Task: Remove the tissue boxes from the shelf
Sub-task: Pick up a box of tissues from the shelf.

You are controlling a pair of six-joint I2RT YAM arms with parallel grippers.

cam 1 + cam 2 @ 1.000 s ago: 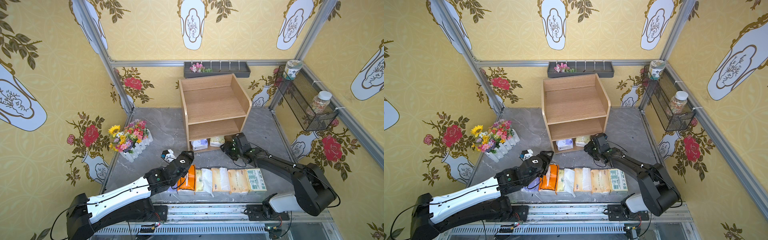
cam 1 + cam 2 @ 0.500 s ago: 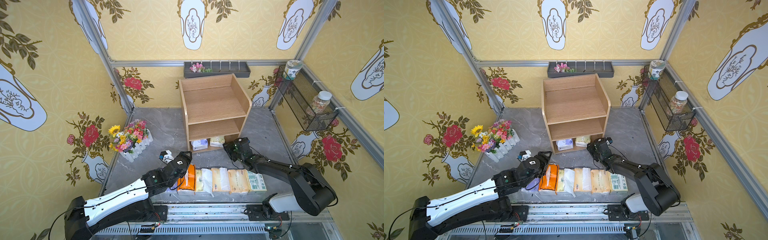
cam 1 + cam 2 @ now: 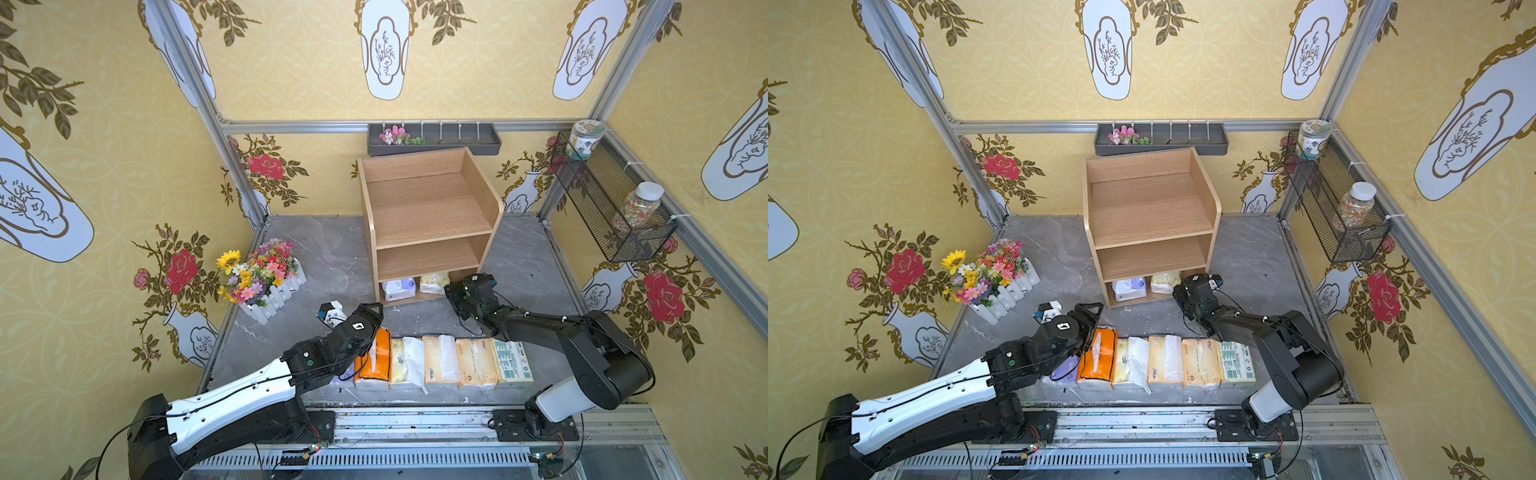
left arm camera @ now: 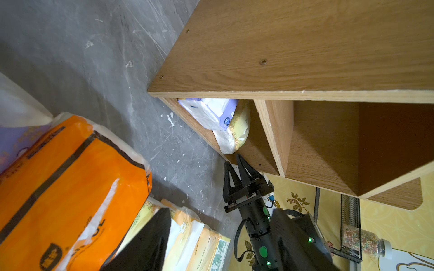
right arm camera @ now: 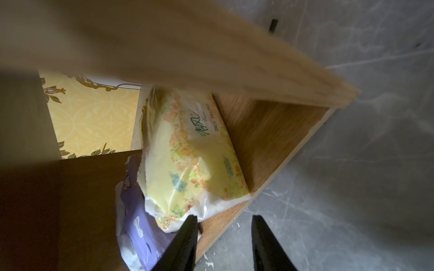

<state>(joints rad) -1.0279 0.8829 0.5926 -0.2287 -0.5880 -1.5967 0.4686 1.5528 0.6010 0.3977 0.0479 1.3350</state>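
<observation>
Smooth light wood shelf (image 3: 428, 212), shiny crinkly plastic wrap on the orange tissue pack (image 3: 376, 361), grey stone-look table (image 3: 332, 257) with scratches, black metal wire basket (image 3: 594, 199), silver metal rails (image 3: 415, 424), glossy white left arm shell (image 3: 232, 399)

Both top views are brightly, evenly lit, though lines are bowed at the edges. In the right wrist view the shelf (image 5: 187, 47) is blurred — its interior shadowed.

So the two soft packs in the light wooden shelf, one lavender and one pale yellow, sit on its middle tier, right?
No. The lavender plastic-wrapped pack and the pale yellow pack sit on the bottom tier of the light wooden shelf, not the middle one. Both top views show it.
</observation>
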